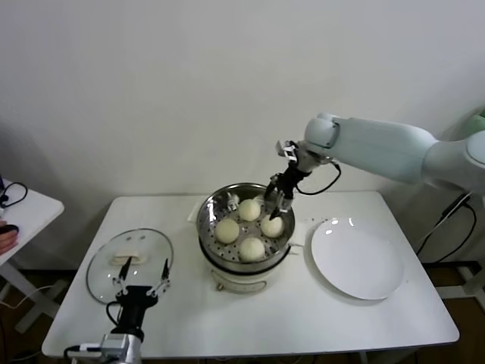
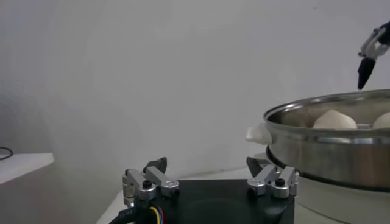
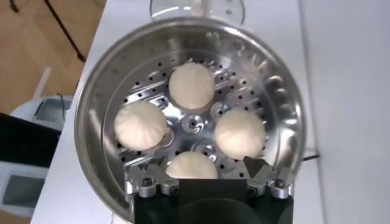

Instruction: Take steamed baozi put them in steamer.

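The steamer (image 1: 204, 221) stands mid-table on its white pot base. Four cream-white baozi lie in it: a far one (image 1: 249, 209), a left one (image 1: 227, 230), a near one (image 1: 252, 248) and a right one (image 1: 272, 226). My right gripper (image 1: 274, 203) hangs open and empty just above the basket's far right rim. In the right wrist view the steamer's wall (image 3: 97, 103) rings all the buns, and the nearest baozi (image 3: 191, 165) lies below my spread gripper (image 3: 204, 169). My left gripper (image 1: 142, 287) is open and empty, low at the front left, and it also shows in the left wrist view (image 2: 210, 167).
A round glass lid (image 1: 129, 265) with a white handle lies at the table's left, just behind my left gripper. An empty flat white plate (image 1: 356, 258) lies right of the steamer. A small white side table (image 1: 26, 208) stands at far left.
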